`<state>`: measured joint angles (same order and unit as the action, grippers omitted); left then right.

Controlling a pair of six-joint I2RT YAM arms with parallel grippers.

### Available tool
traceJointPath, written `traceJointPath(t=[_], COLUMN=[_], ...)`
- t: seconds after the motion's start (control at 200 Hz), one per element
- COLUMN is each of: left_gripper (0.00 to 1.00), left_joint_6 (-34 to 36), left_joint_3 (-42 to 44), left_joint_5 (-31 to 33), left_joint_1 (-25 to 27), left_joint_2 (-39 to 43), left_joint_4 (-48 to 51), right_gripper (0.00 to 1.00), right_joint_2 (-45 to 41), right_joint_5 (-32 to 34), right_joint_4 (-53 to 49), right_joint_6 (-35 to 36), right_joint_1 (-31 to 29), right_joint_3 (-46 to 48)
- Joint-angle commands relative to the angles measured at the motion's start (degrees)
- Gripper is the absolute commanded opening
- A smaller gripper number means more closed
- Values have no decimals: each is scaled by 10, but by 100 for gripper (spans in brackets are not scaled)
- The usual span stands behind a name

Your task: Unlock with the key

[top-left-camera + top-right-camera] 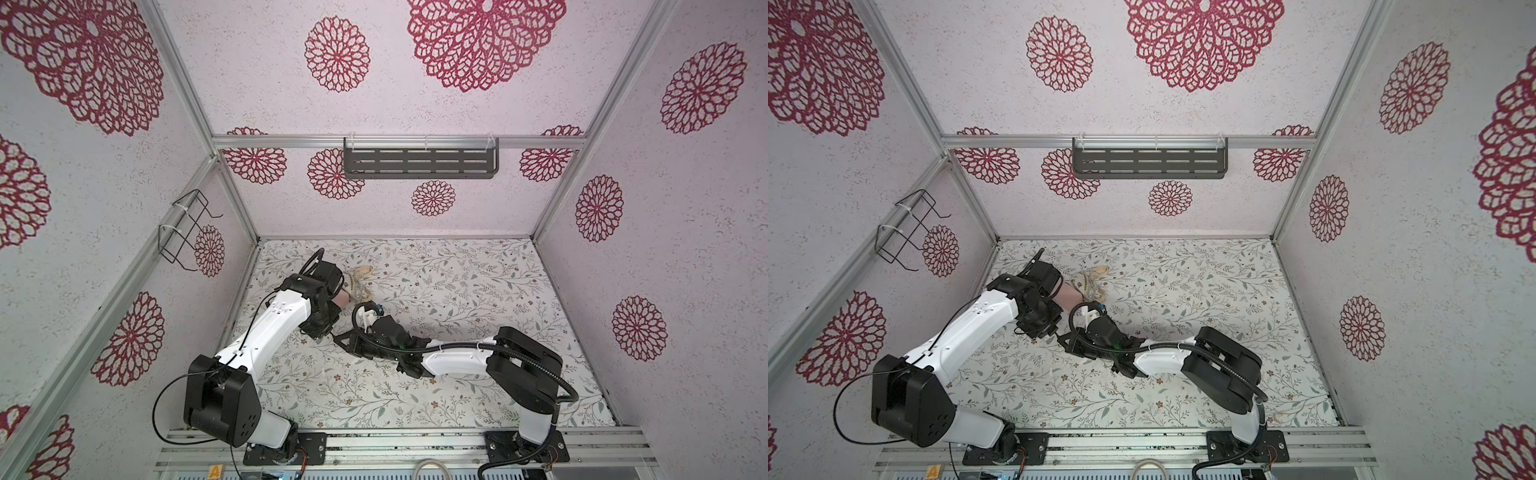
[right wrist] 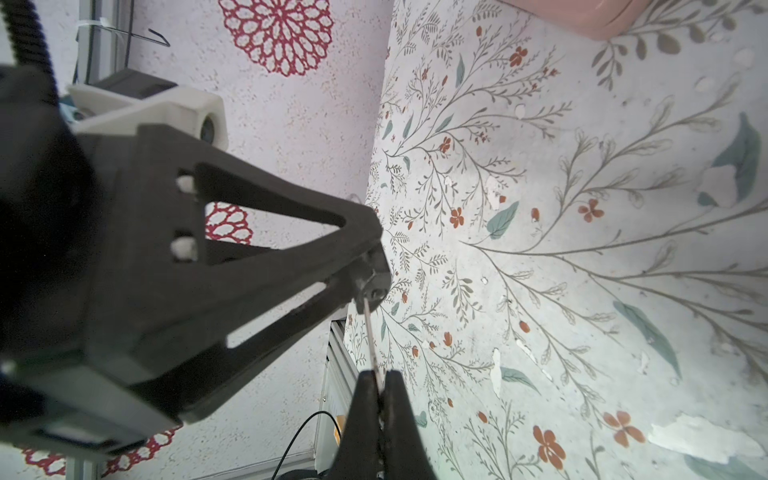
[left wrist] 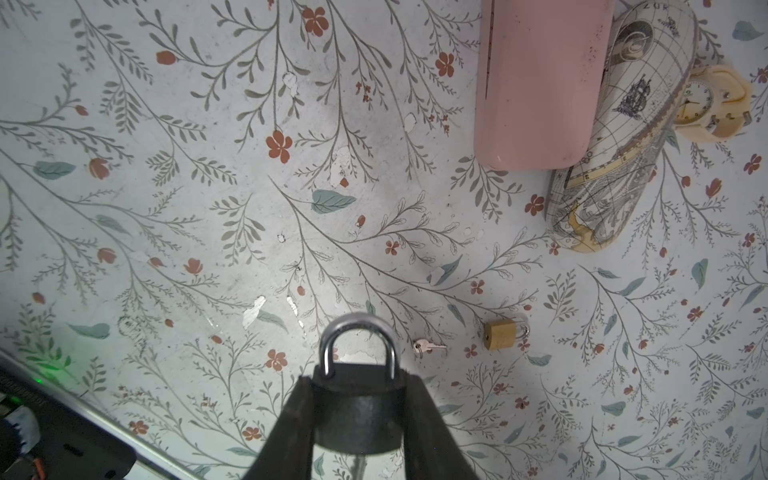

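Black padlock (image 3: 357, 415) held in the air, with the key (image 2: 371, 332) at its underside.
Left claw (image 3: 358, 380) is clenched on the body of the black padlock, raised above the table (image 3: 166, 208), and the silver shackle (image 3: 358, 328) points away from the claw. Right claw (image 2: 379, 376) is clenched on the key; the thin blade reaches the keyhole side of the lock, but how deep it sits I cannot tell. On the table lie a brass padlock (image 3: 503, 334), a small key (image 3: 428, 346) near it, and farther off a pink case (image 3: 540, 83) touching a map-printed case (image 3: 615, 145).
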<state>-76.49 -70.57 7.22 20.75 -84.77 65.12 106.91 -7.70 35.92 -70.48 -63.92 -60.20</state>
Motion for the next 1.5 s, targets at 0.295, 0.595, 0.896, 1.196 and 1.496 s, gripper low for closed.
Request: traceJointPath(t=[0.295,0.595,0.896,1.196,1.496], left_gripper=[0,0,0,0,0], left_joint_6=[-5,-5,-10,-19,-29], left_joint_3=[-7,-10,-5,0,-7], left_joint_5=[6,9,-4,-17,-27], left_joint_1=[4,3,5,11,32], left_joint_2=[15,18,23,29,33], left_joint_4=[-7,-6,-10,-15,-3], right_gripper=[0,0,0,0,0], right_joint_2=[-16,-18,-14,-11,-34], right_joint_5=[7,9,18,23,67], right_joint_4=[10,-4,-6,-5,-49], right_joint_6=[6,11,15,12,51], right_joint_1=[0,0,2,6,8], right_joint_3=[-14,-15,-30,-26,-38])
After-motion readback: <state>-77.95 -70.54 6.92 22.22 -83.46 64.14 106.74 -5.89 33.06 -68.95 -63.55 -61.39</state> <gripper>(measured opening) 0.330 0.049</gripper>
